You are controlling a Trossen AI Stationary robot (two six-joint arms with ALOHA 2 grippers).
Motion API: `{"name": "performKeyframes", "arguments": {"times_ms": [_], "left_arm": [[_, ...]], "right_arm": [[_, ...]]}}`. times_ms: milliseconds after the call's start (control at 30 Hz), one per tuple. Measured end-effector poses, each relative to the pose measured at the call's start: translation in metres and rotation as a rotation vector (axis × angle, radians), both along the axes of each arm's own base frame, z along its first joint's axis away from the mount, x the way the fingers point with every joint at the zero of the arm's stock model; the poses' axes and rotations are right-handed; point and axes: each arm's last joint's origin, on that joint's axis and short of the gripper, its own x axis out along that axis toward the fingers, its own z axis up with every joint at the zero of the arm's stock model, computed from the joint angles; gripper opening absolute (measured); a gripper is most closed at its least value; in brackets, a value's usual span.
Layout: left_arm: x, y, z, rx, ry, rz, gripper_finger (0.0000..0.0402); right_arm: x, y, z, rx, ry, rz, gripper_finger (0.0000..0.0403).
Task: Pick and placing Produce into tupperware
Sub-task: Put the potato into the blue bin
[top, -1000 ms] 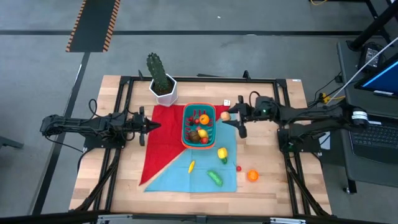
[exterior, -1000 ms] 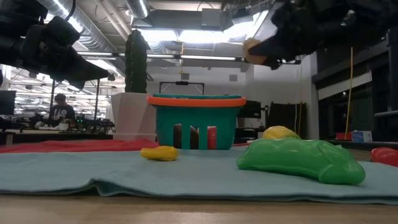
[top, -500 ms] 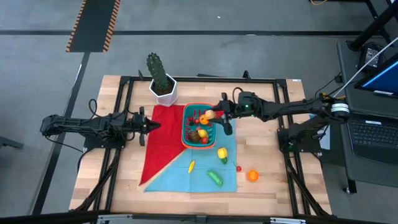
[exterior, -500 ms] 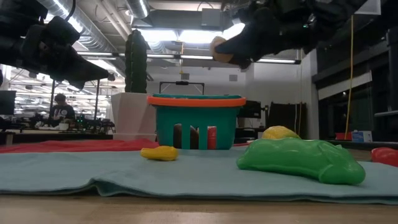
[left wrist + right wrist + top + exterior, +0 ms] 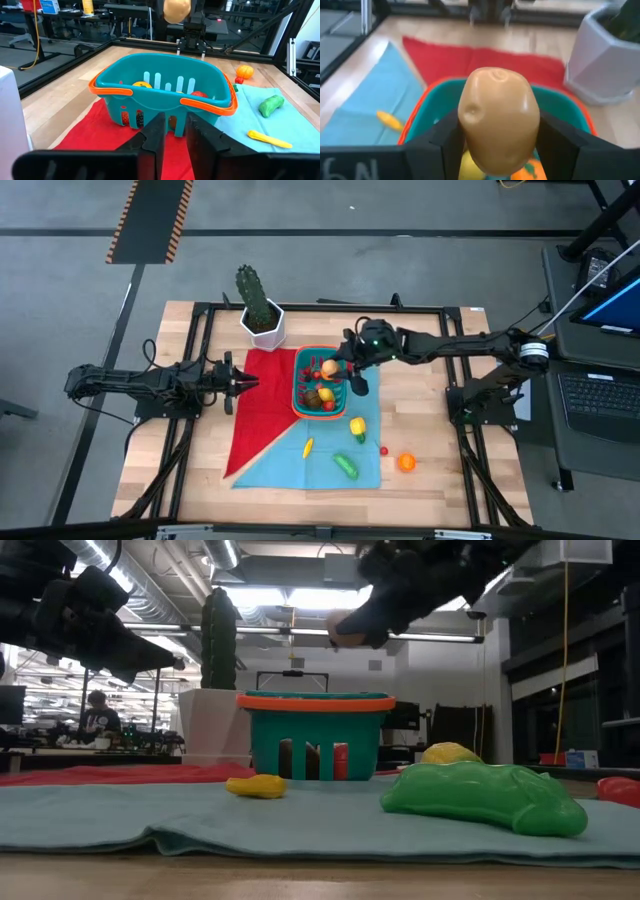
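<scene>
The right gripper (image 5: 497,145) clamps a tan toy potato (image 5: 498,117) directly above the teal tupperware (image 5: 302,392). Left of it, the left gripper (image 5: 174,131) waits, fingers narrowly parted.

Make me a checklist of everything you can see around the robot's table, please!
Surface: wooden table with a red cloth and a teal cloth on it.
Job's things: teal tupperware holds several produce pieces; a potato is held above it; a green piece, small yellow piece, yellow-green piece, small red piece and orange lie outside.
Clutter: cactus in a white pot at the table's back edge.
Grippers: right gripper shut on the potato over the tupperware; left gripper waits beside the red cloth, fingers nearly closed, empty.
Cables: a white cable runs beside the table.
Surroundings: laptop at right, grey floor.
</scene>
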Motion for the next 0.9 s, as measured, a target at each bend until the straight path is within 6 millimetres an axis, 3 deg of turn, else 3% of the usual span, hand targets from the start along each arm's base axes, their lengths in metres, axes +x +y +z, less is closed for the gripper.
{"name": "performKeyframes", "arguments": {"times_ms": [267,733,900], "left_arm": [[0.000,0.000,0.000,-0.003,-0.001,0.000,0.0083],[0.000,0.000,0.000,-0.003,-0.001,0.000,0.0101],[0.000,0.000,0.000,-0.003,-0.001,0.000,0.0106]], "right_arm": [[0.008,-0.003,0.009,-0.008,0.238,0.004,0.0199],[0.029,-0.008,0.029,-0.036,0.300,0.031,0.0199],[0.039,-0.010,0.014,-0.046,0.352,0.053,0.0199]]}}
